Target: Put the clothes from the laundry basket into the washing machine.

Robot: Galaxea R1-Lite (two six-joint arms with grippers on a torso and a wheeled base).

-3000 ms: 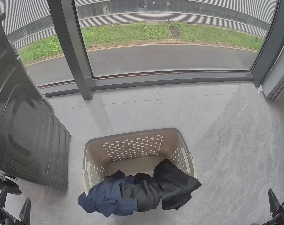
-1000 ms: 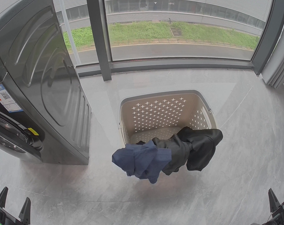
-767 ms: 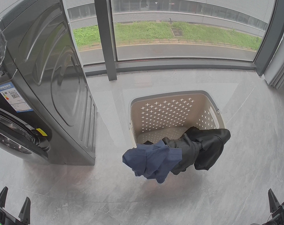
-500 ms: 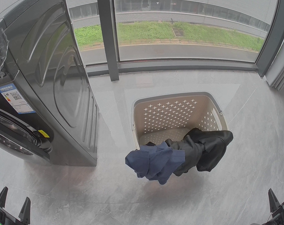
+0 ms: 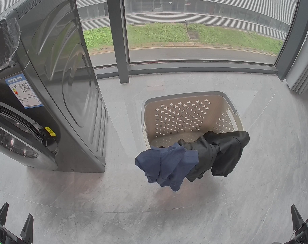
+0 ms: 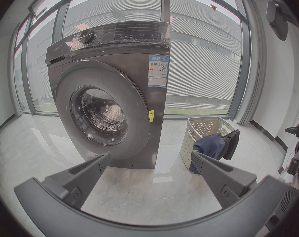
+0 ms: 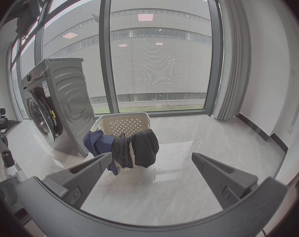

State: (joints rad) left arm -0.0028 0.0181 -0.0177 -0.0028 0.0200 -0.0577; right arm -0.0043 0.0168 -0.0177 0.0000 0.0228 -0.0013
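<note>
The clothes (image 5: pixel 194 158) are hanging over the 6 o'clock edge of the laundry basket (image 5: pixel 191 98). A blue piece (image 5: pixel 165 165) is drooping down at about 7 o'clock of the basket. A black piece (image 5: pixel 225 151) is drooping at about 5 o'clock. They are looking soft, floppy and light, so they are likely going to sag and swing when lifted. They are not breakable. A good place to grab is likely the thick bunched fold where each piece is bending over the edge, because a thin loose corner may be slipping out.

The basket is sitting on the floor (image 5: pixel 126 204) at about 12 o'clock from the robot. The washing machine (image 5: pixel 69 85) is standing at about 10 o'clock, just beside the basket but not touching it. Its round door (image 6: pixel 101 116) is looking shut, so it is probably needing to be opened first.

The left tool (image 5: pixel 17 211) is hanging low at 7 o'clock, well apart from the clothes. Its jaws are spreading wide and holding nothing. The right tool (image 5: pixel 303 200) is hanging low at 5 o'clock, also spreading wide, holding nothing and touching nothing.
</note>
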